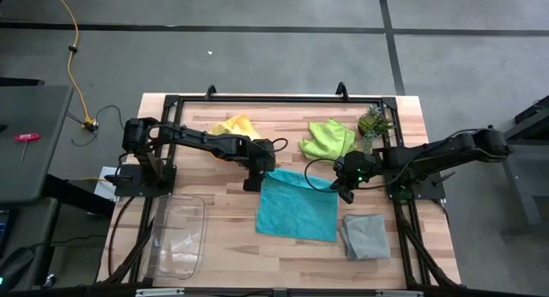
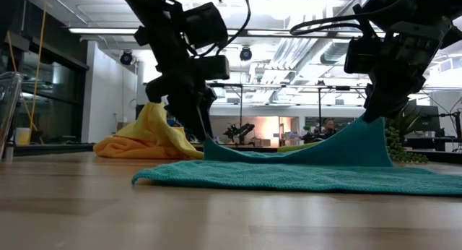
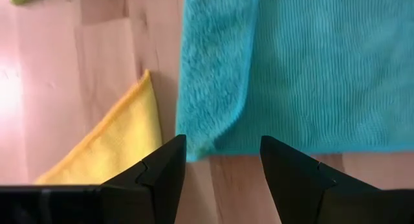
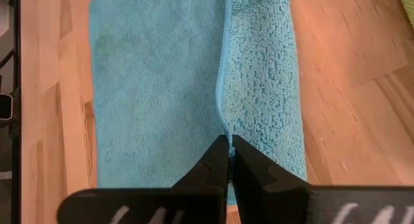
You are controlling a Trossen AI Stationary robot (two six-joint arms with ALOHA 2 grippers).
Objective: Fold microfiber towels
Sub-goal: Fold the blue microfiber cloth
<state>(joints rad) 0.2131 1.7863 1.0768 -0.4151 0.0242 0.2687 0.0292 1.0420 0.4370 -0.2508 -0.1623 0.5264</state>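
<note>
The teal towel [image 1: 296,209] lies spread on the table's middle. My left gripper [image 1: 255,180] is open at the towel's far left corner [image 3: 207,130], which is turned over; one finger stands on each side of it. My right gripper [image 1: 346,192] is shut on the towel's far right corner and holds it raised [image 2: 368,131]. The yellow towel [image 1: 237,125] lies crumpled at the far side. The lime green towel [image 1: 328,139] lies far right. The grey towel [image 1: 366,235] lies folded near right. My left gripper's fingers [image 3: 165,169] stand at the teal towel's far left corner; I cannot tell whether they touch it. My right gripper pinches the towel's hem at its far right corner [image 4: 225,123] between its two fingers, from above, pointing down. That corner is lifted into a peak and its fluffy underside is turned up; the rest lies on the table.
A clear plastic tray [image 1: 178,237] stands at the near left. A small spiky green plant [image 1: 373,121] stands at the far right, beside the lime green towel. A black frame [image 1: 257,98] borders the table's far edge. Bare wood lies near of the teal towel.
</note>
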